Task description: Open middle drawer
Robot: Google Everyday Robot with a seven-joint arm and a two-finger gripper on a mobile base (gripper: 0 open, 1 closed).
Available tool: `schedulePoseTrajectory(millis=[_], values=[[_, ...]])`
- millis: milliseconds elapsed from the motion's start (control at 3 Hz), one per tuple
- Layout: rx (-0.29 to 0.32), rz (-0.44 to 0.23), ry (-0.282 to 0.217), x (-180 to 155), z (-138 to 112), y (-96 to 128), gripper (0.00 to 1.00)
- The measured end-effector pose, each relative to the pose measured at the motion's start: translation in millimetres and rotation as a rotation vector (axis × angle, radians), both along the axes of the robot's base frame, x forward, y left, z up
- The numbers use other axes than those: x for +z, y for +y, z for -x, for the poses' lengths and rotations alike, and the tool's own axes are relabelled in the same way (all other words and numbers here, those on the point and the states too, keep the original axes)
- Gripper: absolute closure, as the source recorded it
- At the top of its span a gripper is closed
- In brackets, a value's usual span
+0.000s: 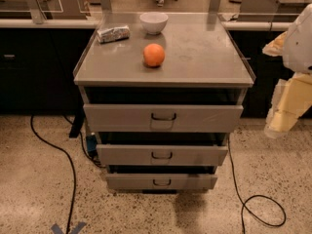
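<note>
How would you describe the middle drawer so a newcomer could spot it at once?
Find the grey cabinet with an orange on top; the claw hangs off to its right. Of its three stacked fronts, the middle drawer is second down, shorter than the front above, taller than the one below.

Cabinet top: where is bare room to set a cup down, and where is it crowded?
Bare: the top right of the orange, and its front left corner, before the foil packet. Crowded: the back left, packet beside bowl. The gripper hangs off to the cabinet's right, below top level.
</note>
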State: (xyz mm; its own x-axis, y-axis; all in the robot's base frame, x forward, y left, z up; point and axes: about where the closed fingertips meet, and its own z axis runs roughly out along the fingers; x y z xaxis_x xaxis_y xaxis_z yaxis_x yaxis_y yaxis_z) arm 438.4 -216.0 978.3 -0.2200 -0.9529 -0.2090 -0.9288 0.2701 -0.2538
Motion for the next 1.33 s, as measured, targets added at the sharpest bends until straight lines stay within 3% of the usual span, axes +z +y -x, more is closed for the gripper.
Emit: schedulePoseTrajectory(millis=[667,1333], values=[[0.018,-0.011,-0.028,-12.6,-4.2,5.5,0.0],[0.07,0.013,-0.067,-78.9,-21.5,0.3,0.0]])
